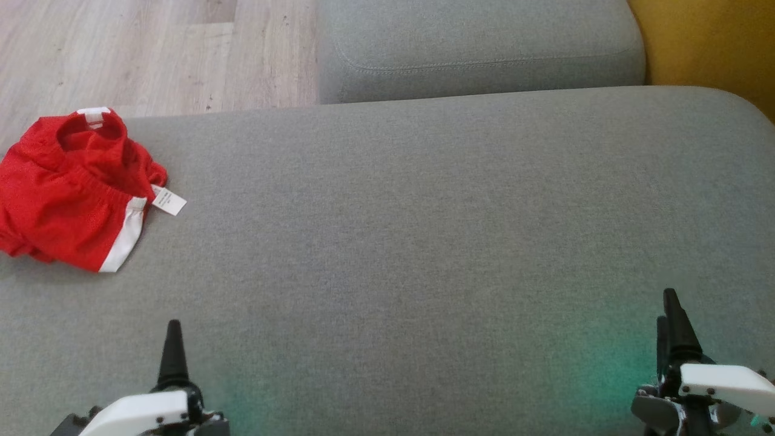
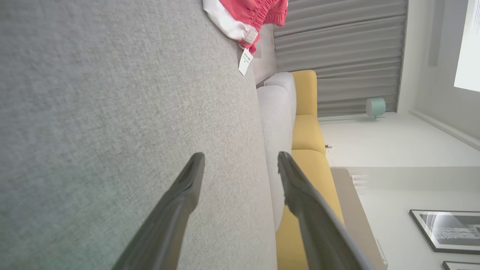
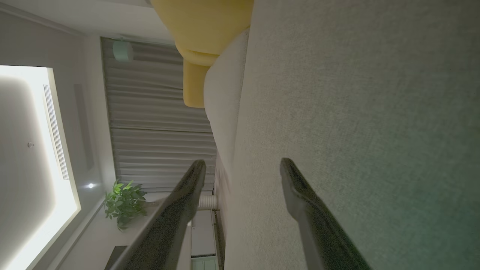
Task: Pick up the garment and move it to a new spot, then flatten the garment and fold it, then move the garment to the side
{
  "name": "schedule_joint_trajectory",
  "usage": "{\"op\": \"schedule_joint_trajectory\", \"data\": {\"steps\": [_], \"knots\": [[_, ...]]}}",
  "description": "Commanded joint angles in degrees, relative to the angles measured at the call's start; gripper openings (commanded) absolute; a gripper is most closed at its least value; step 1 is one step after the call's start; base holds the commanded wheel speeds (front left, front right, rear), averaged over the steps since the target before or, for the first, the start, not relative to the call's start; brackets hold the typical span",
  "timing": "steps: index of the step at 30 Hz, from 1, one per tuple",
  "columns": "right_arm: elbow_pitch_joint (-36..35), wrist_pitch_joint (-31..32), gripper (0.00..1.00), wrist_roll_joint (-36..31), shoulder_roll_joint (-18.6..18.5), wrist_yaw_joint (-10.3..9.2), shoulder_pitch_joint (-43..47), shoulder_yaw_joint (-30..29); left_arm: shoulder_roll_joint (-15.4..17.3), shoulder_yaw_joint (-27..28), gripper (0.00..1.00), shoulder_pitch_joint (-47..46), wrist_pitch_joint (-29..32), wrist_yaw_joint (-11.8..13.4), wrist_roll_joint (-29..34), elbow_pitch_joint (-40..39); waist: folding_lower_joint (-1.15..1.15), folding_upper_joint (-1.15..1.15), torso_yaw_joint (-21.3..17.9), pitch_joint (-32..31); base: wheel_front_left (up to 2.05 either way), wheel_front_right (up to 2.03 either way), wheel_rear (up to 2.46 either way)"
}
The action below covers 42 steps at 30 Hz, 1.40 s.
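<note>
Our left pincer (image 2: 240,157) and right pincer (image 3: 243,164) both stand wide and empty over the near edge of the grey cushion (image 1: 424,212). The red shorts (image 1: 66,194) lie crumpled at that cushion's far-left corner.

The garment (image 1: 66,194) lies at the far left of the seat cushion (image 1: 424,230), near its rear edge, with its tag (image 1: 169,200) on the cushion just to its right. The left claw (image 1: 174,330) and right claw (image 1: 669,303) stand over the cushion's front left and front right, both well apart from the garment. Behind the seat cushion sits a second cushion (image 1: 478,48), with floor (image 1: 151,54) to its left.
</note>
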Motion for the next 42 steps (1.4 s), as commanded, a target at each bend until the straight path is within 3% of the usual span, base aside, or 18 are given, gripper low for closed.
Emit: {"op": "schedule_joint_trajectory", "data": {"steps": [1,16,42], "knots": [[-2.4,-0.7,1.00,-1.6,-0.6,0.19,-1.6,0.5,0.5,-0.3,1.00,-1.7,-0.7,0.1,1.6,-2.4,0.00,0.00,0.0,0.0,0.00,0.00,0.00],[-5.9,-3.2,1.00,-18.8,-0.7,0.30,-0.9,4.0,0.7,-3.8,1.00,-1.4,-3.3,1.3,15.8,-4.8,0.00,0.00,0.5,-0.5,0.00,0.00,0.00],[-3.6,-7.4,1.00,-38.3,-1.0,0.50,-0.2,9.0,1.4,-7.7,1.00,0.6,-7.5,2.0,37.4,-3.3,0.00,0.00,1.4,-1.8,0.00,0.00,0.00]]}}
